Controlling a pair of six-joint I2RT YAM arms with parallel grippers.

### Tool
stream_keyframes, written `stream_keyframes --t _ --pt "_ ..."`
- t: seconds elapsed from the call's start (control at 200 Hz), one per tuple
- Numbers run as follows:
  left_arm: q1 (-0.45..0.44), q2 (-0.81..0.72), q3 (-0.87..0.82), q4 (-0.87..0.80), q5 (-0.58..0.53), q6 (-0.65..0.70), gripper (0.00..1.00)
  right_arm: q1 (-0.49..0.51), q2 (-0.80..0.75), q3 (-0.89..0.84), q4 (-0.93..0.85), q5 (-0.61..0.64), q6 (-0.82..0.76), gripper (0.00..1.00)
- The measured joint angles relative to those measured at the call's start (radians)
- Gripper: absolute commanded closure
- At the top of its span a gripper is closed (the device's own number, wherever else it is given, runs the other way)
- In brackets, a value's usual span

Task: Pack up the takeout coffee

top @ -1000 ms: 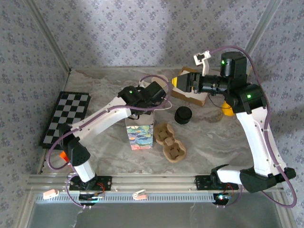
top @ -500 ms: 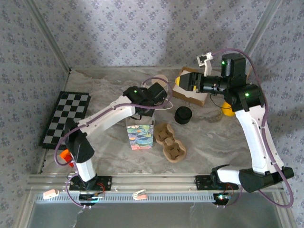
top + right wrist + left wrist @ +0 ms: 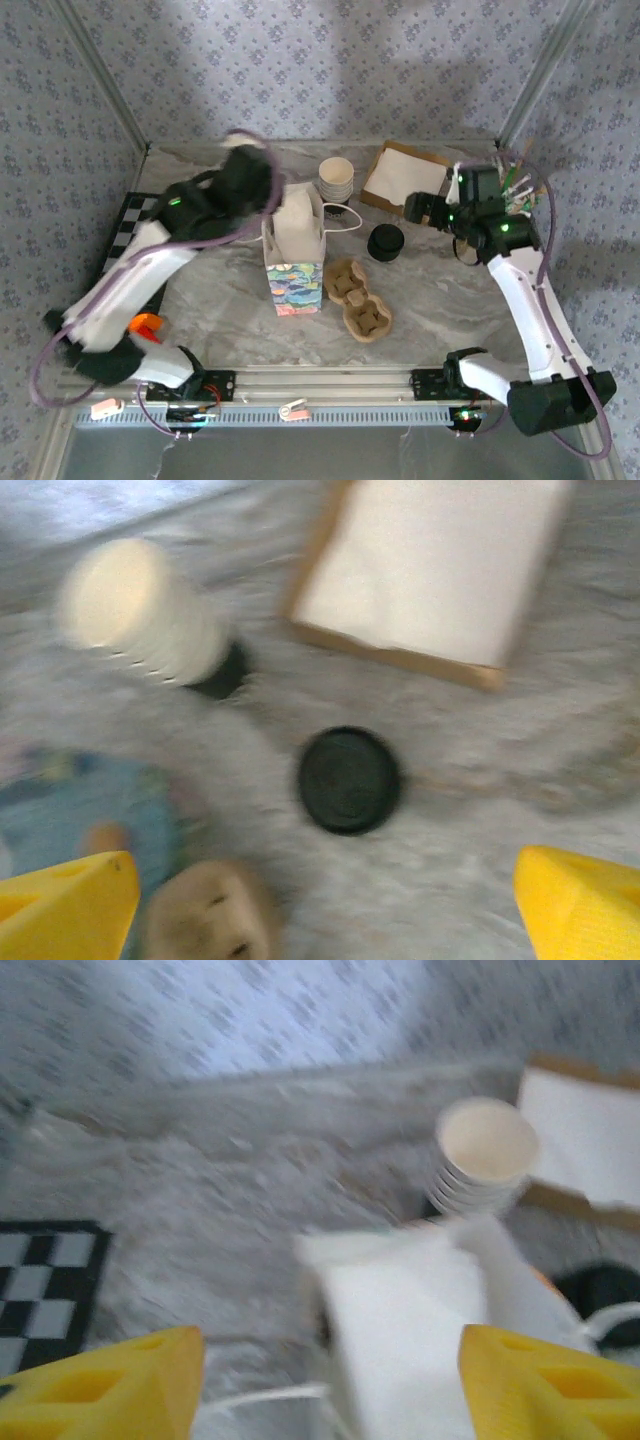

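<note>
Paper bag (image 3: 295,250) comes first: it stands upright with its white mouth open, directly ahead of my left gripper (image 3: 325,1385). That gripper's yellow fingers are spread wide and hold nothing. Cardboard napkin tray (image 3: 405,175) lies flat beyond my right gripper (image 3: 325,905), up and slightly right of its centre line. Pulp cup carrier (image 3: 358,298) lies just beside the bag, low and to the left of the right gripper. Its long axis runs roughly toward the arm bases.

Stack of paper cups (image 3: 336,178) stands past the bag. It is ahead and to the right of the left gripper, and well off to the upper left of the right one. Smallest is the black lid (image 3: 348,780), flat on the table, almost dead ahead of the right gripper and centred between its fingers, which are also spread and empty.

Both wrist views are blurred, so I can't read finer alignment. I judge the lid not to be the right arm's pick, though it is clearly nearer. The cups lie about midway between the two arms, with the bag partly between them and the left one.
</note>
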Motion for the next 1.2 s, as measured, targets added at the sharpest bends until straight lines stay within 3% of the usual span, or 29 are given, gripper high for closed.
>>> stream_keyframes --t 0.13,0.225,0.325,0.4,0.56,0.815,0.885,0.994,1.204 --pt "0.281 -0.313 -0.386 0.142 -0.097 -0.012 0.01 -0.021 -0.014 -0.269 0.138 0.204 -0.019 0.0" --pt "0.486 -0.511 -0.728 0.315 -0.112 0.021 0.0 -0.028 0.015 -0.421 0.279 0.311 -0.055 0.0" --pt "0.666 -0.543 -1.016 0.519 -0.069 0.066 0.0 -0.034 0.067 -0.53 0.465 0.395 -0.118 0.0" --pt "0.737 -0.495 -1.212 0.728 -0.031 0.109 0.0 -0.051 0.121 -0.591 0.629 0.424 -0.17 0.0" --pt "0.767 -0.257 -1.472 1.176 0.105 0.224 0.0 -0.107 0.273 -0.68 0.974 0.407 -0.27 0.0" --pt "0.772 0.014 -1.486 1.724 0.294 0.386 0.0 -0.167 0.405 -0.797 1.477 0.187 -0.365 0.0" --pt "0.772 0.08 -1.486 1.84 0.339 0.414 0.0 -0.184 0.431 -0.824 1.516 0.154 -0.372 0.0" --pt "0.772 0.176 -1.474 1.926 0.371 0.435 0.0 -0.203 0.44 -0.823 1.558 0.108 -0.372 0.0" --pt "0.786 0.212 -1.39 1.901 0.378 0.435 0.0 -0.208 0.44 -0.82 1.6 0.073 -0.372 0.0"
